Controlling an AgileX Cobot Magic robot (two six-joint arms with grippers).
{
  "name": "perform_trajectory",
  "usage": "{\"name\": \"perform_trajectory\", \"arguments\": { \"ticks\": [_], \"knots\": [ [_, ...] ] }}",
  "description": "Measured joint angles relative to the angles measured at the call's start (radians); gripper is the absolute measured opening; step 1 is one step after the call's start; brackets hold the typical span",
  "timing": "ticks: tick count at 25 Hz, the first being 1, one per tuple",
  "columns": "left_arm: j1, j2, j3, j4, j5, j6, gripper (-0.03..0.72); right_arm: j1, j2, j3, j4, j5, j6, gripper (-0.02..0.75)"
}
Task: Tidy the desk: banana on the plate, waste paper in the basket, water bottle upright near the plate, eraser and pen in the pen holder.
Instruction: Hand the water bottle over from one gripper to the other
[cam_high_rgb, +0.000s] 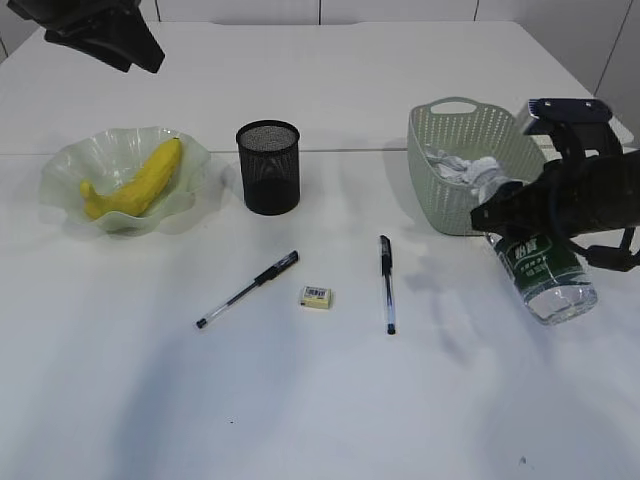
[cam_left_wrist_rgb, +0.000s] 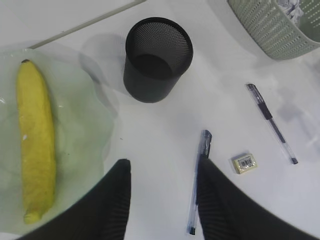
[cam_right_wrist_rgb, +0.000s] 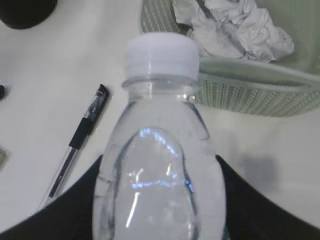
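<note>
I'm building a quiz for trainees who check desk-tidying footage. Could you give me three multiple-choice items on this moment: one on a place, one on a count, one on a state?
1. Where is the yellow banana?
A. in the wavy translucent green plate
B. in the black mesh pen holder
C. on the bare white table

2. How many black-capped clear pens lie on the table?
A. one
B. two
C. three

3. What is the state of the clear plastic water bottle with the white cap?
A. standing upright beside the plate
B. held in the right gripper
C. lying inside the pale green woven basket

Answers:
1 A, the banana rests in the plate at the left.
2 B, one pen lies left of the small eraser, another pen right of it.
3 B, the dark fingers flank the bottle's body on both sides.
</note>
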Motion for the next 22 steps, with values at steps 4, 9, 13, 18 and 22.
{"name": "perform_trajectory", "arguments": {
  "ticks": [4, 9, 13, 18, 22],
  "knots": [
    [0.000, 0.000, 0.000, -0.016, -0.017, 0.000, 0.303, 0.000, -0.026, -0.023, 0.000, 0.020, 0.000, 0.382],
    [0.000, 0.000, 0.000, -0.054, -0.044, 0.000, 0.303, 0.000, -0.039, -0.080, 0.000, 0.050, 0.000, 0.382],
    [0.000, 0.000, 0.000, -0.077, -0.062, 0.000, 0.302, 0.000, -0.039, -0.131, 0.018, 0.072, 0.000, 0.382],
    [0.000, 0.000, 0.000, -0.119, -0.081, 0.009, 0.296, 0.000, -0.039, -0.191, 0.025, 0.101, 0.000, 0.382],
    [0.000, 0.000, 0.000, -0.175, -0.104, 0.054, 0.296, 0.000, -0.039, -0.238, 0.027, 0.124, 0.000, 0.382]
  ]
}}
